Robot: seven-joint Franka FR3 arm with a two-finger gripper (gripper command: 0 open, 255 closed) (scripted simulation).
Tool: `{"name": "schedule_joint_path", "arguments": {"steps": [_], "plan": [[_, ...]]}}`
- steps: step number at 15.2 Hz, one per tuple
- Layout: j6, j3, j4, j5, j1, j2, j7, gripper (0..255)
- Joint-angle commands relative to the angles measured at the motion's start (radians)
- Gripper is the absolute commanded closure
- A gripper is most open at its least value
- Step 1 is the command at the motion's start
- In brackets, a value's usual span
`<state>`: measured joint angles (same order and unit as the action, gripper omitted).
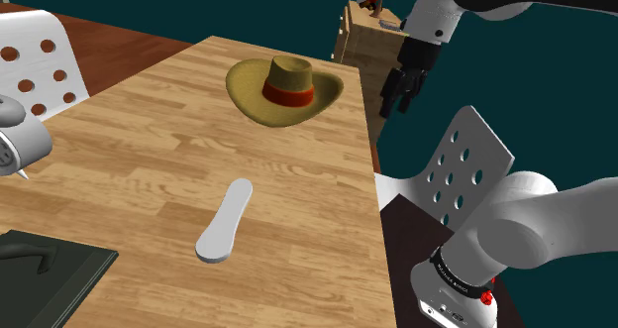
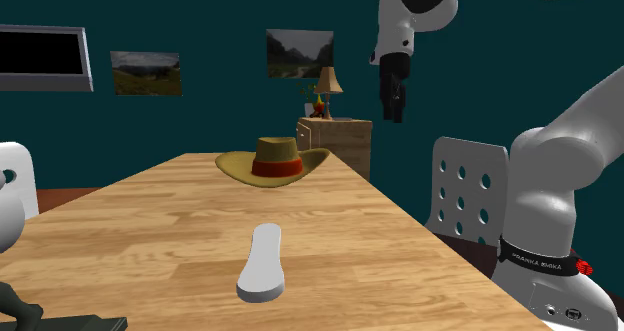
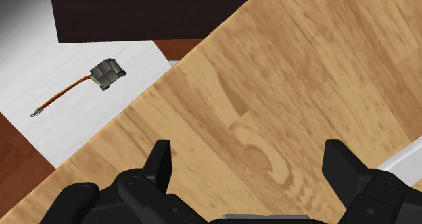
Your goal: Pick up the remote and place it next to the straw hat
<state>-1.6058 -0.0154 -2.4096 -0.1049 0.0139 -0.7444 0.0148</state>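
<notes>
1. Wrist view gives me the pincer (image 3: 249, 158) with its two black fingers standing wide apart, nothing between them, and the wooden table (image 3: 304, 67) below.
2. In the shoulder view I see the pincer (image 1: 399, 90) hanging in the air just past the table's (image 1: 149, 148) right edge, beside the straw hat (image 1: 283, 88).
3. The pale grey remote (image 1: 226, 222) lies flat on the table, well apart from the pincer, toward that view's lower left.
4. In the second exterior view, the remote (image 2: 264, 262) lies in front of the straw hat (image 2: 275, 161), and the pincer (image 2: 393, 99) is high to the right.
</notes>
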Motion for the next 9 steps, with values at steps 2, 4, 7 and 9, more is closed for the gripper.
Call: {"name": "schedule_joint_path", "arguments": {"steps": [2, 4, 7, 9], "plan": [[-0.016, 0.026, -0.018, -0.017, -0.002, -0.007, -0.043, 0], [-0.05, 0.081, -0.049, -0.053, -0.007, -0.015, -0.129, 0], [-0.107, 0.166, -0.082, -0.106, -0.017, -0.01, -0.258, 0], [-0.148, 0.223, -0.094, -0.14, -0.022, 0.006, -0.343, 0]]}}
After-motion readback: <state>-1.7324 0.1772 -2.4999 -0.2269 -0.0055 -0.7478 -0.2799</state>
